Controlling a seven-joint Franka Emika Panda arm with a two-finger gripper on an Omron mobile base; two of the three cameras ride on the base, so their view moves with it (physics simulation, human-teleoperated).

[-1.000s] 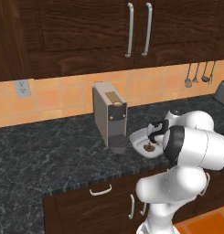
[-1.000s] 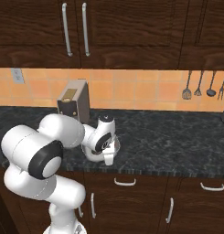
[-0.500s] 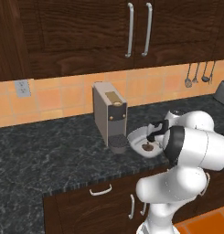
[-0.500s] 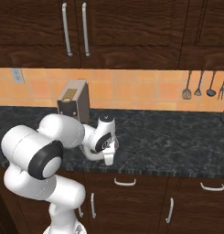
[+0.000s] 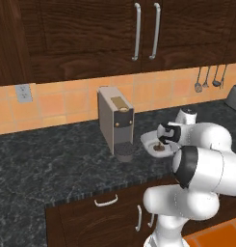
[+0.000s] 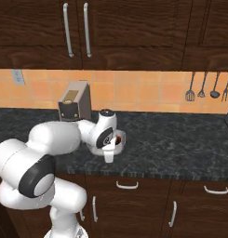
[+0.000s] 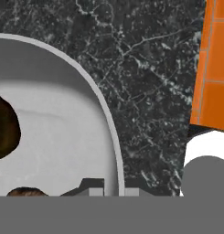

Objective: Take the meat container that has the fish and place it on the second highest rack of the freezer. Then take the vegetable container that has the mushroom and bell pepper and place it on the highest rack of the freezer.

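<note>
The vegetable container (image 5: 149,141), rounded and white-grey with a thick rim, is held just above the dark counter to the right of the coffee machine. A brown mushroom (image 5: 159,148) lies inside it, and the hand view shows the mushroom (image 7: 3,128) large at the left. The red bell pepper (image 6: 117,142) peeks out beside the hand. My gripper (image 7: 107,187) reaches down over the container's near side, its fingertips straddling the container rim (image 7: 109,132); it is shut on that rim. The meat container, the fish and the freezer are out of view.
A grey coffee machine (image 5: 115,123) stands just left of the container, against the orange tiled wall. Kitchen utensils (image 5: 207,79) hang at the right, beside a dark appliance (image 5: 233,98). Dark cabinets (image 5: 138,29) run above the counter, with drawers (image 6: 127,186) below.
The fingers have closed from wide open onto the container's rim. The arm has moved up, and the container has risen with it.
</note>
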